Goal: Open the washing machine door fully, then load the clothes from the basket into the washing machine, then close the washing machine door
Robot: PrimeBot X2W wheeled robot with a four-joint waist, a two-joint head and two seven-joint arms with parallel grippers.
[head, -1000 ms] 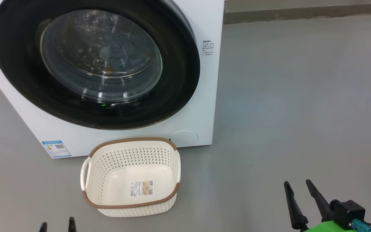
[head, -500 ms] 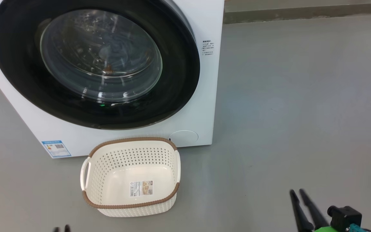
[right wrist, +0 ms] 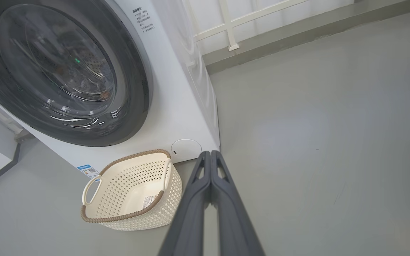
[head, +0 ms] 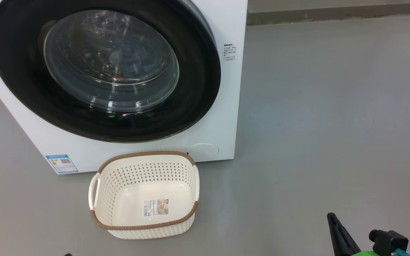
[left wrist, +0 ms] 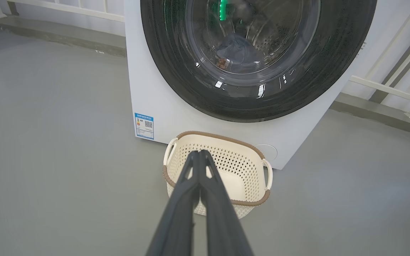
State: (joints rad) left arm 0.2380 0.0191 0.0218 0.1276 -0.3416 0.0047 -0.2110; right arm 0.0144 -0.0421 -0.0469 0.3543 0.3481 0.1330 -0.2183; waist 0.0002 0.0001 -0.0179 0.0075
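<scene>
Jaws of left gripper (left wrist: 199, 153) and right gripper (right wrist: 210, 153) have just pinched shut, empty. With the washing machine door (head: 198, 89) closed and the basket (head: 144, 225) bare, treat your task as likely complete.

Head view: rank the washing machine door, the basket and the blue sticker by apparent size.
Largest to smallest:
washing machine door
basket
blue sticker
The basket lies nearer the camera, yet the order is plain.
</scene>
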